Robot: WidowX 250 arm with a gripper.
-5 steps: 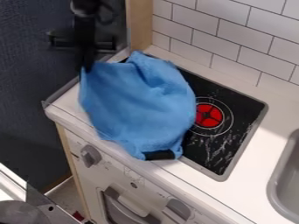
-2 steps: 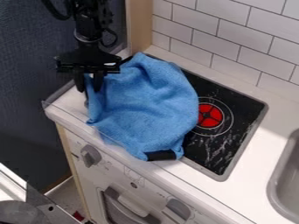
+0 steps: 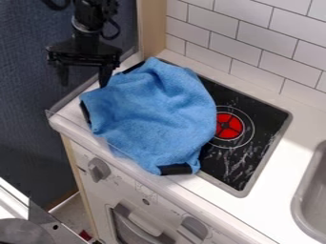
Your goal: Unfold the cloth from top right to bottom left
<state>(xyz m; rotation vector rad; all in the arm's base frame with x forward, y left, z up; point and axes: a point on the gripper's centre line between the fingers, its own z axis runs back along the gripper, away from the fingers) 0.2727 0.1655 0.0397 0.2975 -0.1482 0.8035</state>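
Cloth (image 3: 156,114) rumpled over hob's (image 3: 264,119) L side; claw (image 3: 83,78) wide open, empty, beyond hob's far-L corner.

Nr to far: knob (image 3: 98,169) on front, below & L of hob; cloth's nr edge at hob's front rim, w/ dark strip (image 3: 175,169) there, can't tell if hem or sth under. Cloth spreads L past hob onto counter (image 3: 277,176); burner (image 3: 229,126) on hob, just R of cloth. Claw's fingers well spread, nothing held; can't tell if R-hand tip touches cloth. Cloth prob. light, soft, limp, not slippery or fragile: shd give easily but bunch, & layers may drag together. Best grip prob. top layer only, at loose edge nr hob's far-L corner, then a low, slow pull to nr-L.
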